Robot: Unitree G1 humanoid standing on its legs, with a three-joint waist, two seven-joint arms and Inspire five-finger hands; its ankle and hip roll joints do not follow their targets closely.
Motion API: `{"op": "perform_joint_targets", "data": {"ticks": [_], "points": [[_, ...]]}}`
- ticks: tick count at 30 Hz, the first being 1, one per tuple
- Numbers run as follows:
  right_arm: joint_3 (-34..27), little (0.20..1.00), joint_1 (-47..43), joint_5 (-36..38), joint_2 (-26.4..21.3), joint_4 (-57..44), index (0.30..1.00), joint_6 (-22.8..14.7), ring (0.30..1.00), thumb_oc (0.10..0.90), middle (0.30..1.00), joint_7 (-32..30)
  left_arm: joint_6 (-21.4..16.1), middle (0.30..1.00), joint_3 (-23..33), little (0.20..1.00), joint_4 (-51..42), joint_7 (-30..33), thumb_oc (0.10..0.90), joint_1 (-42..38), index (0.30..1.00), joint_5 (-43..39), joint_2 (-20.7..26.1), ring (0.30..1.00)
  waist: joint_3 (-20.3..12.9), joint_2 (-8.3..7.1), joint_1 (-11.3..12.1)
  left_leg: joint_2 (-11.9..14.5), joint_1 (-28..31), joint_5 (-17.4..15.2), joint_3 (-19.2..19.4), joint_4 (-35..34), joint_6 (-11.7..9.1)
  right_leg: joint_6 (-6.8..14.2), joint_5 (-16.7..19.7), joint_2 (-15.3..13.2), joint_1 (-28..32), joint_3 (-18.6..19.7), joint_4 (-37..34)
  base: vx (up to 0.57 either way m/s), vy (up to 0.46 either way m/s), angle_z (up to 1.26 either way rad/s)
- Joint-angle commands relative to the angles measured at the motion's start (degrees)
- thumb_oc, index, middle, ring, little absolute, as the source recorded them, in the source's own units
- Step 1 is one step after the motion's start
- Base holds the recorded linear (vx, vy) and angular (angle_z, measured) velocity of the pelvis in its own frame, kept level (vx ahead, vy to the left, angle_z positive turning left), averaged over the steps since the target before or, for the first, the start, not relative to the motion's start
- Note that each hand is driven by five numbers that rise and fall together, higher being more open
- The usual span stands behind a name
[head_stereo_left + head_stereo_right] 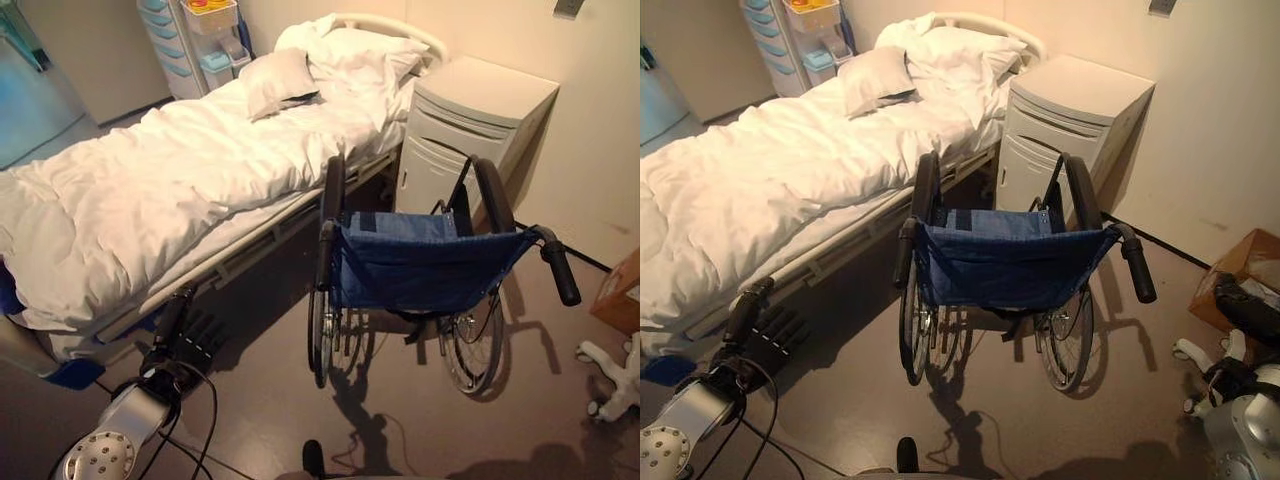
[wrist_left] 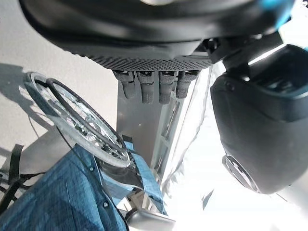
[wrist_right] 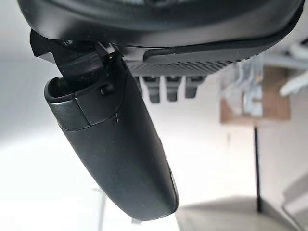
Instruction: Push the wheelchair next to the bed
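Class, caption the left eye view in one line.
Blue wheelchair stands beside the bed; left hand hangs open, apart.

I see warm, dim room light, wheelchair shadow cast toward me across the floor, white bedding bright yet readable, both wrist views blown out pale behind the hands, near thumbs soft, background boxes blurred

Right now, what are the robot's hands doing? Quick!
Left hand: open, holding nothing.
Right hand: open, holding nothing.
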Motion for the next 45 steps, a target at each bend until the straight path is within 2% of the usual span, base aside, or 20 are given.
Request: {"op": "perform_joint_targets", "data": {"ticks": [1,4,6,7,10,15,16,19,20,21,22,23,26,27,28,29,32,36,41,45], "points": [[-4.45,0.9,-3.74,-1.0,0.15,1.6,0.9,-5.67,0.9,0.8,0.9,-4.89,-2.86,0.9,3.4,0.9,-1.69,-1.7,0.8,-2.47,0.9,0.57,1.31,0.9,-1.78,-0.89,-0.03,5.09,7.66,-6.88,1.84,0.6,-5.34,1.96,8.81,-0.84,-6.89,0.91,-0.55,0.0,0.0,0.0],[-0.46,0.9,-2.89,-0.5,3.37,9.43,0.9,-2.93,0.9,0.8,0.9,-3.92,-1.06,0.9,0.84,0.9,1.21,-2.16,0.8,-1.76,0.9,2.26,-0.12,0.9,-1.71,-0.81,0.17,4.98,7.57,-6.77,1.83,0.6,-5.16,1.94,8.99,-0.9,-6.97,0.93,-0.58,0.0,0.0,0.0],[0.82,0.9,-2.77,-0.33,3.97,11.68,0.9,-2.71,0.9,0.8,0.9,-3.27,-0.69,0.9,0.07,0.9,1.97,-2.18,0.8,-1.62,0.9,2.61,-0.51,0.9,-1.74,-0.87,0.24,4.95,7.56,-6.76,1.82,0.6,-5.08,1.95,9.03,-0.95,-6.96,0.87,-0.6,0.0,0.0,0.0],[2.97,0.9,-2.55,0.88,5.02,14.91,0.9,-0.91,0.9,0.8,0.9,-3.3,0.29,0.9,-1.11,0.9,3.05,-1.8,0.8,-1.18,0.9,3.33,-1.1,0.9,-1.71,-0.9,0.42,4.94,7.53,-6.67,1.81,0.6,-4.97,1.91,9.09,-0.99,-6.95,0.82,-0.6,0.0,0.0,0.0],[9.63,0.9,-3.42,2.72,9.85,27.34,0.9,-2.69,0.9,0.8,0.9,-0.8,1.39,0.9,-5.22,0.9,9.75,-5.62,0.8,-0.65,0.9,8.36,-2.88,0.9,-1.76,-0.94,0.93,4.8,7.35,-6.51,1.68,0.6,-4.74,1.79,9.32,-1.13,-6.99,0.51,-0.6,0.0,-0.003,-0.01],[18.3,0.9,-6.7,5.31,13.03,43.05,0.9,-0.56,0.9,0.8,0.9,3.08,2.83,0.9,-12.07,0.9,22.03,-10.64,0.8,-2.53,0.9,17.75,-5.09,0.9,-1.77,-0.98,1.86,4.69,7.2,-6.57,1.28,0.6,-4.71,1.72,9.6,-1.41,-6.94,-0.25,-0.6,0.0,-0.008,0.03],[20.95,0.9,-8.42,5.9,13.68,49.9,0.9,-0.72,0.9,0.8,0.9,5.66,1.42,0.9,-14.66,0.9,28.84,-12.99,0.8,-3.39,0.9,20.94,-6.2,0.9,-1.84,-0.97,2.24,4.73,7.12,-6.55,1.2,0.6,-4.74,1.69,9.68,-1.52,-6.94,-0.63,-0.6,0.0,0.0,0.0],[23.43,0.9,-10.99,4.87,14.29,58.29,0.9,1.21,0.9,0.8,0.9,10.32,-1.48,0.9,-17.21,0.9,37.73,-16.55,0.8,-4.73,0.9,25.5,-7.94,0.9,-1.92,-0.82,2.73,4.76,7.02,-6.5,1.04,0.6,-4.78,1.71,9.82,-1.65,-6.98,-0.96,-0.6,0.0,0.0,0.0],[25.17,0.9,-12.87,3.8,14.89,64.16,0.9,1.52,0.9,0.8,0.9,13.01,-5.75,0.9,-18.33,0.9,43.82,-18.58,0.8,-5.67,0.9,27.84,-9.21,0.9,-1.98,-0.7,3.09,4.85,6.91,-6.46,0.96,0.6,-4.84,1.75,9.86,-1.71,-6.99,-1.2,-0.6,0.0,0.0,0.0],[26.0,0.9,-13.91,2.46,15.41,68.0,0.9,2.56,0.9,0.8,0.9,15.63,-8.04,0.9,-18.78,0.9,47.52,-19.64,0.8,-6.37,0.9,28.49,-10.02,0.9,-2.05,-0.63,3.33,4.93,6.85,-6.45,0.91,0.6,-4.88,1.7,9.84,-1.73,-6.98,-1.38,-0.6,0.0,0.0,0.0],[25.98,0.9,-13.99,2.44,15.38,68.12,0.9,2.5,0.9,0.8,0.9,15.71,-8.12,0.9,-18.78,0.9,47.65,-19.74,0.8,-6.45,0.9,28.55,-10.04,0.9,-2.02,-0.62,3.32,4.93,6.85,-6.45,0.9,0.6,-4.88,1.7,9.84,-1.73,-6.98,-1.39,-0.6,0.0,0.0,0.0],[27.7,0.9,-15.28,-0.46,16.03,75.05,0.9,2.91,0.9,0.8,0.9,22.13,-11.82,0.9,-19.05,0.9,53.17,-20.85,0.8,-7.66,0.9,29.02,-11.46,0.9,-2.13,-0.48,3.75,4.97,6.69,-6.47,0.62,0.6,-4.88,1.62,9.81,-1.77,-6.96,-1.64,-0.6,0.0,0.0,0.0],[30.76,0.9,-17.27,-3.36,17.34,81.36,0.9,3.25,0.9,0.8,0.9,26.92,-17.21,0.9,-19.14,0.9,60.99,-21.73,0.8,-9.57,0.9,32.37,-13.16,0.9,-2.23,-0.29,4.22,4.98,6.4,-6.42,0.18,0.6,-4.86,1.54,9.83,-1.83,-7.02,-1.88,-0.6,0.0,0.0,0.0],[32.86,0.9,-17.89,-5.75,18.18,84.3,0.9,3.28,0.9,0.8,0.9,30.62,-19.01,0.9,-18.82,0.9,66.54,-21.87,0.8,-10.78,0.9,34.39,-14.17,0.9,-2.34,-0.23,4.45,4.89,6.26,-6.48,-0.04,0.6,-4.84,1.49,9.7,-1.88,-6.97,-2.02,-0.6,0.0,0.0,0.0],[32.86,0.9,-17.95,-5.77,18.17,84.36,0.9,3.25,0.9,0.8,0.9,30.67,-19.06,0.9,-18.79,0.9,66.64,-21.93,0.8,-10.84,0.9,34.42,-14.18,0.9,-2.31,-0.23,4.42,4.89,6.26,-6.48,-0.06,0.6,-4.84,1.49,9.69,-1.88,-6.96,-2.04,-0.6,-0.01,0.016,0.03],[35.27,0.9,-18.47,-8.6,18.81,86.25,0.9,4.07,0.9,0.8,0.9,34.39,-20.6,0.9,-19.07,0.9,71.64,-21.74,0.8,-12.04,0.9,38.61,-14.49,0.9,-2.45,-0.18,4.5,4.89,6.2,-6.61,-0.23,0.6,-4.8,1.34,9.48,-1.95,-6.88,-2.27,-0.6,-0.01,0.009,0.05],[38.2,0.9,-18.72,-12.71,19.4,87.8,0.9,2.41,0.9,0.8,0.9,37.84,-21.12,0.9,-19.87,0.9,77.18,-20.82,0.8,-12.78,0.9,43.4,-14.63,0.9,-2.72,-0.07,4.47,4.74,6.11,-6.73,-0.52,0.6,-4.72,1.23,9.27,-1.96,-6.77,-2.34,-0.6,0.0,0.014,0.11],[40.33,0.9,-18.45,-15.92,19.62,87.51,0.9,2.96,0.9,0.8,0.9,40.53,-20.58,0.9,-18.73,0.9,81.61,-19.61,0.8,-12.43,0.9,42.83,-14.91,0.9,-2.81,-0.01,4.34,4.52,6.1,-6.85,-0.75,0.6,-4.61,1.16,9.18,-2.01,-6.64,-2.16,-0.6,0.0,0.0,0.0],[38.27,0.9,-18.96,-12.16,19.78,92.99,0.9,6.54,0.9,0.8,0.9,44.86,-21.9,0.9,-19.73,0.9,85.58,-22.37,0.8,-12.26,0.9,46.71,-15.17,0.9,-3.04,0.01,4.41,4.41,6.22,-7.03,-0.69,0.6,-4.4,0.92,9.09,-1.76,-6.57,-1.8,-0.6,0.0,0.0,0.0],[37.61,0.9,-19.37,-10.92,19.97,94.55,0.9,7.95,0.9,0.8,0.9,46.2,-20.98,0.9,-20.75,0.9,86.15,-22.26,0.8,-12.3,0.9,48.35,-15.4,0.9,-2.93,0.08,4.71,4.34,6.41,-7.24,-0.78,0.6,-4.37,0.87,8.98,-1.74,-6.35,-1.97,-0.6,0.0,0.0,0.0]]}}
